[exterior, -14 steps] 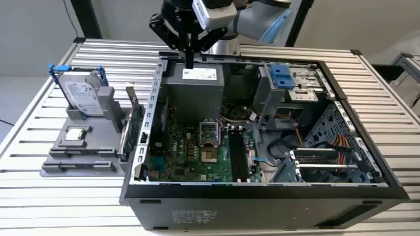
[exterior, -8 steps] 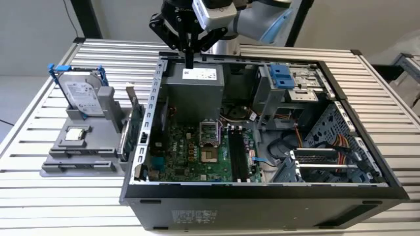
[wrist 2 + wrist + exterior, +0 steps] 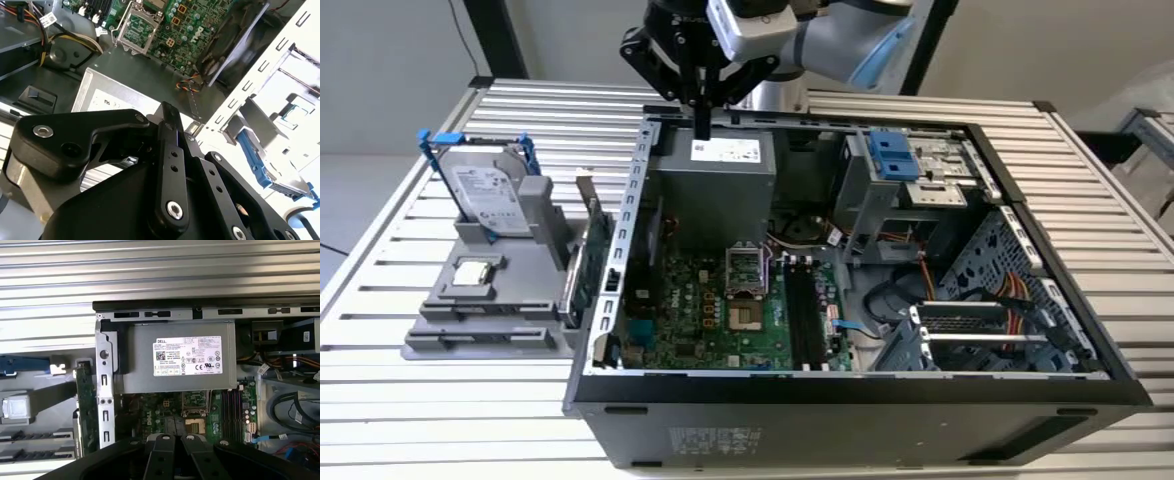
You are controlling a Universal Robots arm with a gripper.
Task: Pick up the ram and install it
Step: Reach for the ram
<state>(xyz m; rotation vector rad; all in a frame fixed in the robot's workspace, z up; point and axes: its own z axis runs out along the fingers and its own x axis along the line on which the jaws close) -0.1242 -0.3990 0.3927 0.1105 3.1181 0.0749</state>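
My black gripper [image 3: 703, 132] hangs over the far edge of the open computer case [image 3: 1014, 215], above the grey power supply [image 3: 714, 185]. Its fingers are pressed together with nothing between them, as both wrist views also show [image 3: 166, 111] [image 3: 175, 439]. The ram is out of view. The green motherboard [image 3: 707, 315] lies on the case floor, with its long black slots [image 3: 803, 320] to the exterior view's right of the empty processor socket [image 3: 744, 318]. The slots [image 3: 231, 407] sit below the power supply label in the first wrist view.
A grey stand [image 3: 480, 335] at the exterior view's left holds a silver hard drive [image 3: 491, 195] with blue rails and a green card [image 3: 595, 255] with a metal bracket. A blue drive bay [image 3: 897, 155] and orange cables [image 3: 1007, 290] fill the case's right side. The slatted table [image 3: 1094, 200] surrounds everything.
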